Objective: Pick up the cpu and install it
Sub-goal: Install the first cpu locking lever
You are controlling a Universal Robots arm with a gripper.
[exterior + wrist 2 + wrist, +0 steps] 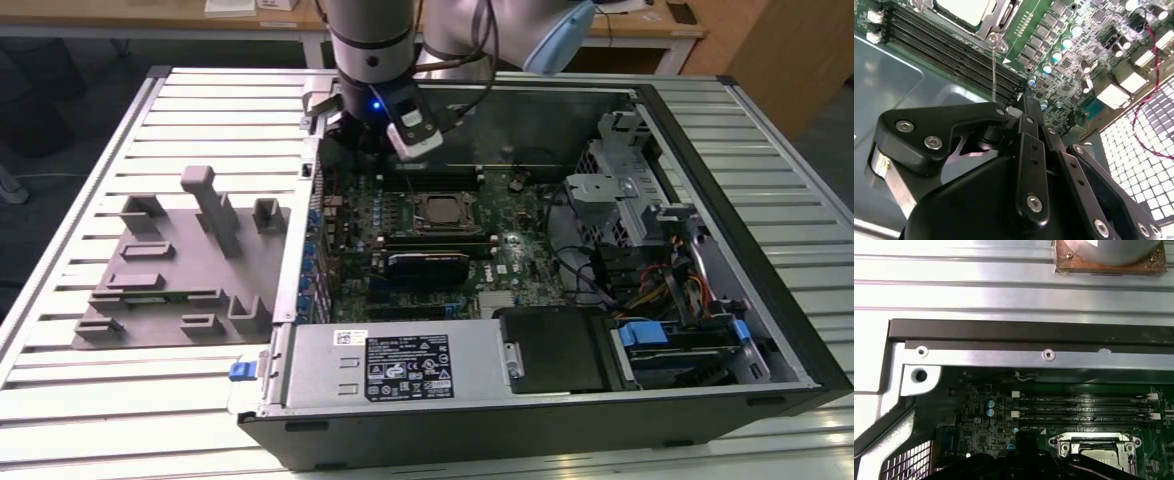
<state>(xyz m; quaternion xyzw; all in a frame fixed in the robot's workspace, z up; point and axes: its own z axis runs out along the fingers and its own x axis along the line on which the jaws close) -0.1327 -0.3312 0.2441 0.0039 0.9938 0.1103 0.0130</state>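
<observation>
Sitting in its socket on the motherboard, the cpu shows its pale metal top inside the open computer case. Beside the socket run the dark memory slots, and the pincer hangs over the motherboard edge just beyond them, its black links drawn together and gripping nothing. A grey fixture block lies on the slatted worktop beside the case

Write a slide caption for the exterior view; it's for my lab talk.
Gripper poised inside the open computer case, beside the motherboard socket where the cpu sits.
</observation>
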